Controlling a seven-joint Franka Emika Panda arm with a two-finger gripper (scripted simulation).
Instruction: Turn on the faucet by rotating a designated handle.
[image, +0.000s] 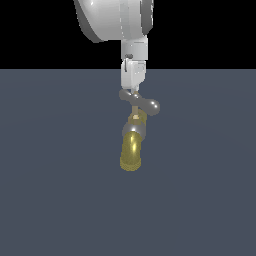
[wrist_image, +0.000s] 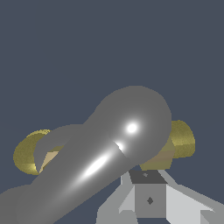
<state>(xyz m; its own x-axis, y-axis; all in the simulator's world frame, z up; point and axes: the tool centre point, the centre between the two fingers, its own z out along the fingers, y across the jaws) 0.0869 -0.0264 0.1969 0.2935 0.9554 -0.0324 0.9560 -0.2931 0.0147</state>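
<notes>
The faucet stands on the grey floor in the exterior view, with its brass spout (image: 132, 150) pointing toward the camera under a grey collar (image: 134, 131). The grey crossbar handle (image: 142, 102) sits on top, with one bulb to the exterior view's right. My gripper (image: 131, 91) comes down from above and its tips touch the handle's other arm; the fingers look pressed together, holding nothing. In the wrist view the handle (wrist_image: 131, 124) fills the middle, one bulb very close. The brass spout (wrist_image: 181, 140) shows behind it. My gripper (wrist_image: 148, 180) is right beside the handle.
The flat grey floor (image: 50, 190) stretches all around the faucet. Nothing else stands on it. The arm's white wrist (image: 115, 20) hangs above the faucet.
</notes>
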